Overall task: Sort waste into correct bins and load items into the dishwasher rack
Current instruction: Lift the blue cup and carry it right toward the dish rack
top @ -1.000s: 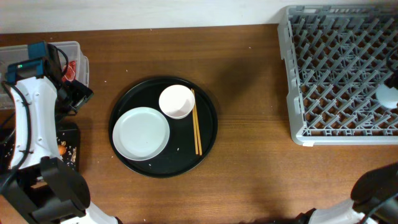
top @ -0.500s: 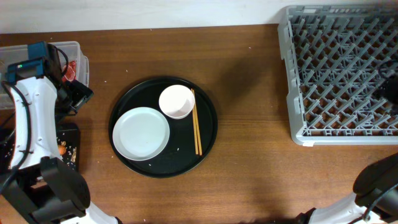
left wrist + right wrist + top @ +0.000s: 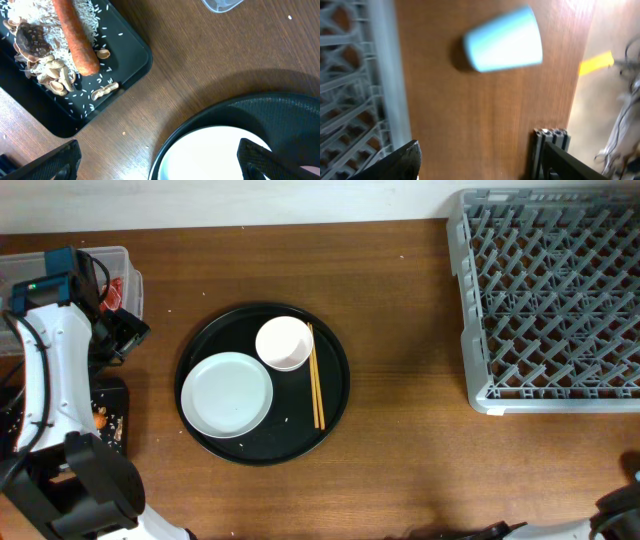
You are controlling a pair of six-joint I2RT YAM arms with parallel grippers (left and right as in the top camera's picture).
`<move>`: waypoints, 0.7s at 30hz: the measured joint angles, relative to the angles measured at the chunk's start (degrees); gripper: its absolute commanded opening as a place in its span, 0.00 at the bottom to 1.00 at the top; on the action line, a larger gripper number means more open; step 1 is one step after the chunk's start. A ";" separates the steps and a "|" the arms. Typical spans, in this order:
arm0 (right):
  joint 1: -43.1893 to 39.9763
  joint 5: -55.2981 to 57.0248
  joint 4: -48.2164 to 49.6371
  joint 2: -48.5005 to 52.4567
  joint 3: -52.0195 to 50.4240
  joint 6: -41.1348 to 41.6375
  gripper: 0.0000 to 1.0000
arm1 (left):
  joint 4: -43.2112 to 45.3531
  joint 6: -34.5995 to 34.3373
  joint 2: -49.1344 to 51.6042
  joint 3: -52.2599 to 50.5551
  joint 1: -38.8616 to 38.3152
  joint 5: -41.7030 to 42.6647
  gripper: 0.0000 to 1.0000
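overhead straight down on table [image 3: 400, 430], left wrist over table between food tray and plate [image 3: 210, 155], right wrist beside rack [image 3: 387, 65]

Open table [image 3: 405, 330] between round tray [image 3: 335, 405] and rack [image 3: 545, 300], plate [image 3: 227, 394], bowl [image 3: 284, 343], chopsticks [image 3: 315, 388] crowd tray, cup [image 3: 504, 39] lying just beside rack, left arm [image 3: 48, 370] blocks left edge

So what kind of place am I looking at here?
Probably a tabletop dish-clearing setup for a robot, not a real kitchen: a dishwasher rack sits straight on a wooden table, near a round tray holding a plate and bowl.
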 measured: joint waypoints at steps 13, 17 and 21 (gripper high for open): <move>-7.93 -4.90 15.89 -0.04 -10.97 4.09 0.81 | 0.02 0.02 0.00 0.00 0.00 0.00 0.99; -5.77 -0.28 18.01 -0.04 -10.97 15.13 0.87 | 0.02 0.00 0.00 0.00 0.00 0.00 0.99; -3.26 1.73 21.11 -0.04 -11.76 27.41 0.98 | 0.02 0.02 0.00 0.00 0.00 0.00 0.99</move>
